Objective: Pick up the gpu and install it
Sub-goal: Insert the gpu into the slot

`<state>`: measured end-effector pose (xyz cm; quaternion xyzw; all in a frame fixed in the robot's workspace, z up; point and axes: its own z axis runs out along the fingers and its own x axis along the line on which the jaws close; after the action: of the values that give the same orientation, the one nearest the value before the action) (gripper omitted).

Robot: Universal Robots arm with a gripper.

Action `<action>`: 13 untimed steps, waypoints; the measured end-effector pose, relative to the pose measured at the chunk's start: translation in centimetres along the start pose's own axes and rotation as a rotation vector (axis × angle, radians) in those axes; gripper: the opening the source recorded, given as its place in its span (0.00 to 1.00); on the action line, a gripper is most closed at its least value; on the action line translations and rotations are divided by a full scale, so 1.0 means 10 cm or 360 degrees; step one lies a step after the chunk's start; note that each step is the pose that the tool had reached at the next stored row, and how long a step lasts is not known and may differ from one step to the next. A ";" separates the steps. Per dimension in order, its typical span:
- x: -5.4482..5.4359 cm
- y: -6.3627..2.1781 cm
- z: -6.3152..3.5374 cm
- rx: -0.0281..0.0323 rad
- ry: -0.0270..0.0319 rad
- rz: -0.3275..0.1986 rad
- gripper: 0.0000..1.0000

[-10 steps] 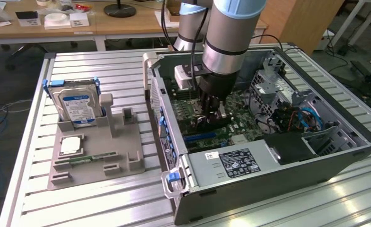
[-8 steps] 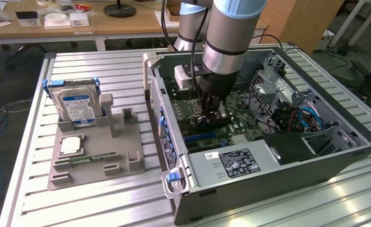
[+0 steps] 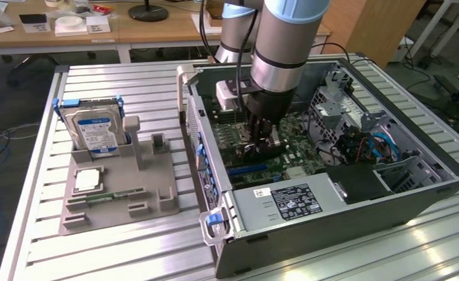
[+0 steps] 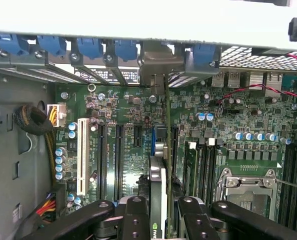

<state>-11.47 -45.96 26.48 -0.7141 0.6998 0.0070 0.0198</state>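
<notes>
My claw hangs inside the open computer case, near the centre of the exterior frame, low over the motherboard. In the wrist view its fingers are drawn in narrow and clamped on the gpu, one on each face. The card stands on edge, right over the long slots of the board. I cannot tell whether it touches a slot. At the left of the exterior frame, a hard drive stands upright in a grey holder on the tabletop, well apart from the case.
</notes>
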 end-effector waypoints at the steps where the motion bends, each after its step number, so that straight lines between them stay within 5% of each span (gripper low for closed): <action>1: 0.00 -0.006 0.000 0.00000 0.00001 0.0000 0.27; 13: 0.00 -0.046 0.001 0.00000 0.00001 0.0002 0.27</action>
<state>-11.00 -45.97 26.49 -0.7136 0.7003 0.0070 0.0198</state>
